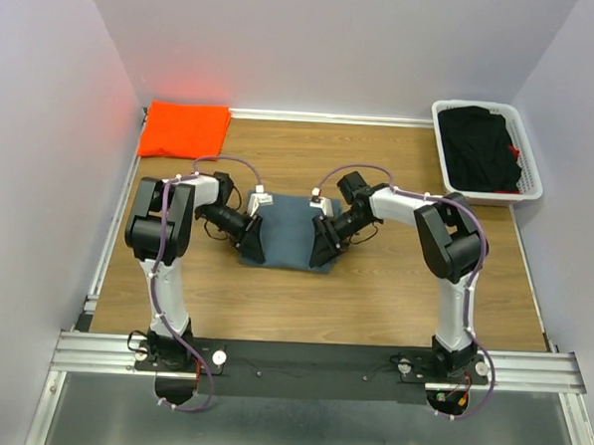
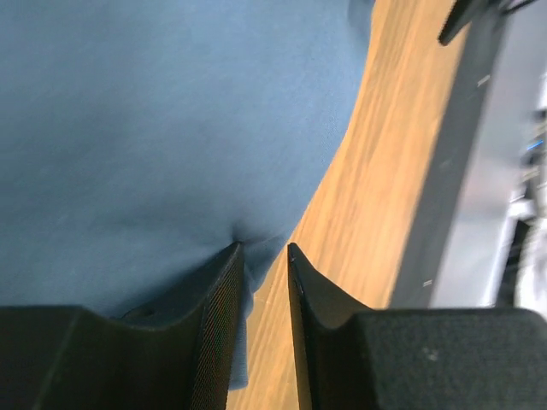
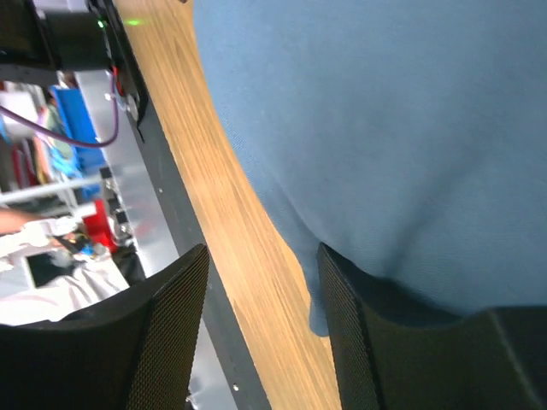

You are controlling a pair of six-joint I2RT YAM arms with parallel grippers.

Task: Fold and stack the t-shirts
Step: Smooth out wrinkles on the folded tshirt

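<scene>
The slate blue-grey t-shirt (image 1: 288,230) lies folded in a small rectangle at the table's middle. My left gripper (image 1: 252,244) is at its near left corner and my right gripper (image 1: 323,248) at its near right corner. In the left wrist view the shirt (image 2: 171,128) fills the left half or so of the frame; the left gripper (image 2: 263,248) has its jaws a narrow gap apart, with the shirt's edge and bare wood between them. In the right wrist view the right gripper (image 3: 262,252) is partly open, with one finger (image 3: 350,316) against the shirt's edge (image 3: 385,128). The bright orange t-shirt (image 1: 185,129) lies folded at the back left.
A white basket (image 1: 441,118) with dark clothes stands at the back right corner. Grey walls close the table on three sides. The metal rail (image 1: 320,361) holding the arm bases runs along the near edge.
</scene>
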